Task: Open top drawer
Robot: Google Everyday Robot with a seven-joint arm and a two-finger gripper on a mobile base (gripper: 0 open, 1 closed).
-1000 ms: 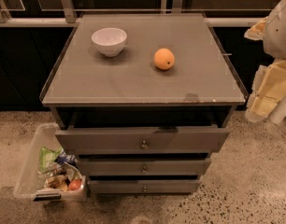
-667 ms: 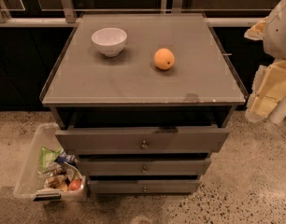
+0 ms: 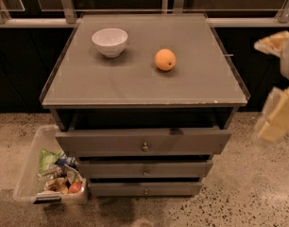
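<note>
A grey flat-fronted top drawer (image 3: 182,141) with a small round brass knob (image 3: 145,147) sits just below the front edge of the grey glass-topped counter (image 3: 135,86). It appears to stand part-way out, with a dark gap above it. The robot's pale, cream-padded gripper (image 3: 269,86) hangs off the counter's right edge, well apart from the knob and holding nothing, its two fingers spread wide.

The knob is small and round, so a grip that is off-centre would likely slip. A low reach could land on one of the two narrower grey drawers (image 3: 173,169) beneath. An approach from the right risks clipping the front right corner. A sharp tug might set the round orange fruit (image 3: 165,59), lying near the middle of the top, rolling. The white ceramic bowl (image 3: 109,40) near the back left corner looks steadier.

A clear plastic bin (image 3: 26,174) of packets stands on the speckled floor by the front left corner, beside the drawers but clear of the knob.
</note>
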